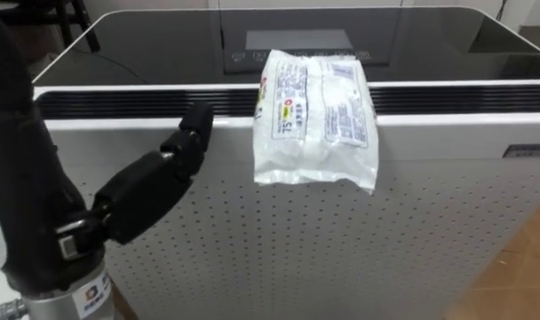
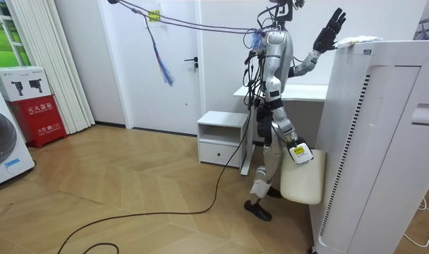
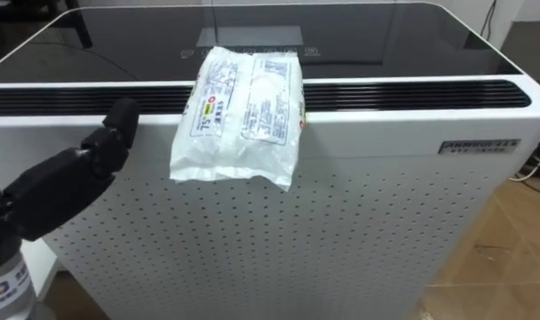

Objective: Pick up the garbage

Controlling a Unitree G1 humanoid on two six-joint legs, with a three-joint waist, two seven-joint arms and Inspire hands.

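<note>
Left eye view gives us the garbage: 1 white plastic packet (image 1: 314, 120) lying on the dark top of a tall white appliance (image 1: 341, 249), its lower end drooping over the front edge onto the perforated panel. Our left robot hand (image 1: 159, 182) is raised just left of the packet and apart from it, fingers straight and slightly spread, holding nothing. From the room view, we stand facing the appliance.

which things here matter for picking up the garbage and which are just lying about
For the job: crinkled white plastic wrapper hanging over the top edge; open left hand beside it; cream container at the robot's side, probably.
Just about: white perforated appliance with black top; white bedside cabinet; red box.
</note>
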